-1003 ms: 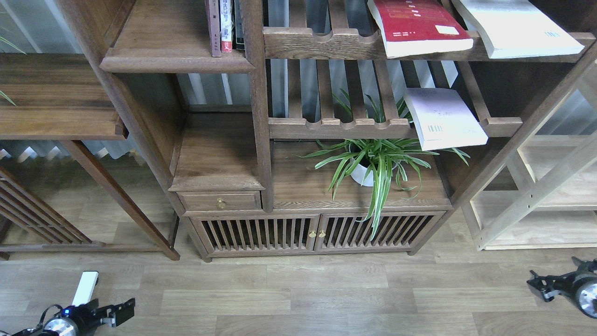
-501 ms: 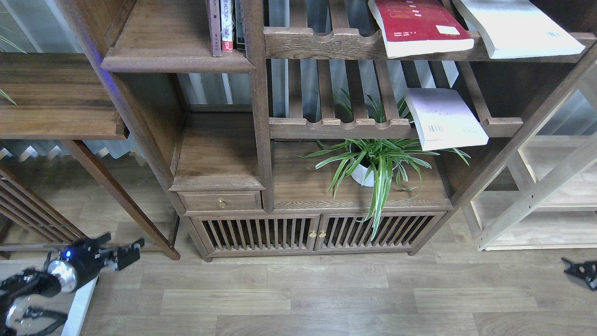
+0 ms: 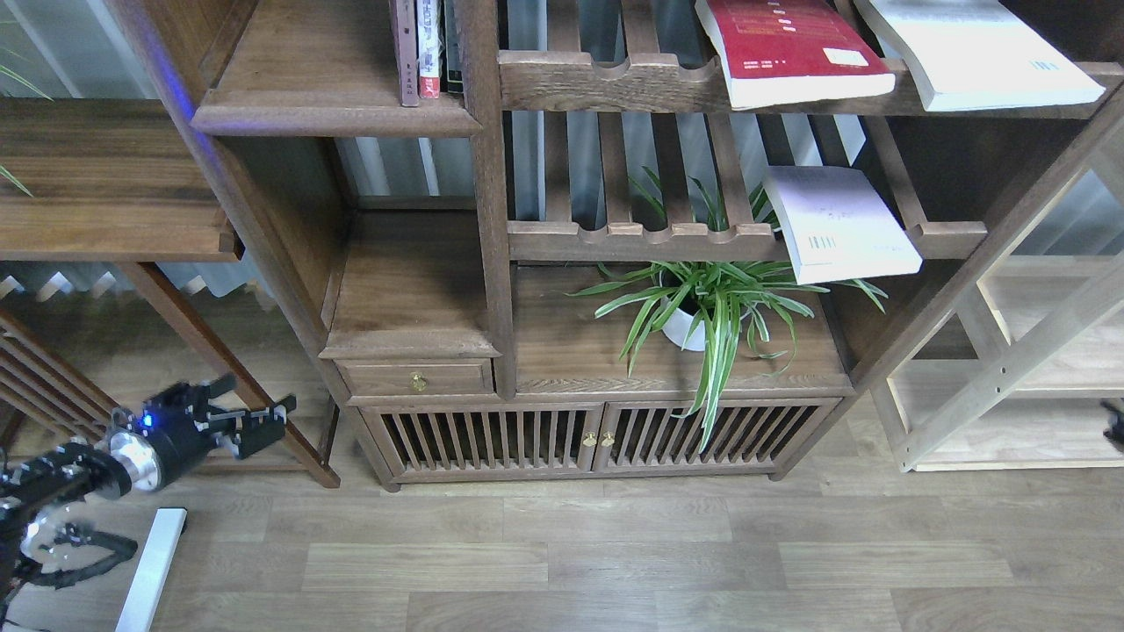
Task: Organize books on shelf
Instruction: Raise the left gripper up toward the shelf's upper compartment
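Note:
Three thick paperbacks lie flat on the slatted racks at the right. The red book [image 3: 790, 48] and the pale yellow-green book [image 3: 975, 53] are on the upper rack. The lavender-white book [image 3: 839, 224] is on the lower rack, overhanging its front rail. The solid dark-brown shelf [image 3: 334, 118] with a rounded front edge is at the upper left. My left gripper [image 3: 259, 405] is low at the left, open and empty, far below the shelf. My right gripper [image 3: 1116, 421] shows only as a dark sliver at the right edge.
Thin upright books [image 3: 426, 48] stand at the shelf's right end against a post. A potted spider plant [image 3: 702, 307] sits under the lower rack. A pale wood shelving unit [image 3: 1010, 386] stands at the right and a dark side table [image 3: 105, 175] at the left. A white bar [image 3: 149, 562] lies on the floor.
My left gripper has risen from the floor area at bottom left and moved right toward the cabinet. My right gripper has moved up and right, almost out of view.

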`<state>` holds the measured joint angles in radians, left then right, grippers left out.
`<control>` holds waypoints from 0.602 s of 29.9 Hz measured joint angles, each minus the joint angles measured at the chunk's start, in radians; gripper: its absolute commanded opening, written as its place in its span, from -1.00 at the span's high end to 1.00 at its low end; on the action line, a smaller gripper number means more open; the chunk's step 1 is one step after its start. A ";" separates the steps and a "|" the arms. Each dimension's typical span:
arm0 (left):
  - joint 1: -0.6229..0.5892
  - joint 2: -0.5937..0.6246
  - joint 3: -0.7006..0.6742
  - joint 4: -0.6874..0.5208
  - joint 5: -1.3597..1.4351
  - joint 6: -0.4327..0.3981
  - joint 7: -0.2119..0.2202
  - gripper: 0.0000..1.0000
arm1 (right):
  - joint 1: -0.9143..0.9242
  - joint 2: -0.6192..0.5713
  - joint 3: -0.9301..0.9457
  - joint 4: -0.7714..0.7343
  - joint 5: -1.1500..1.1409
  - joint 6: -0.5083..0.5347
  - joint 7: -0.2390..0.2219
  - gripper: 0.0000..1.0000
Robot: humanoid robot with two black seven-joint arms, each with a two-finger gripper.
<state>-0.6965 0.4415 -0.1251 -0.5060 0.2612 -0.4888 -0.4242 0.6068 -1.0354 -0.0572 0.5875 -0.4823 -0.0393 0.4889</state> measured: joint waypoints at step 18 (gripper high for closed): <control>-0.083 0.401 -0.125 -0.803 0.199 0.348 0.008 -0.99 | 0.221 -0.335 0.005 0.422 -0.121 -0.303 0.000 -1.00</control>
<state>-0.7800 0.8429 -0.2499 -1.3087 0.4598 -0.1404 -0.4161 0.8282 -1.3702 -0.0525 1.0096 -0.6037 -0.3422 0.4887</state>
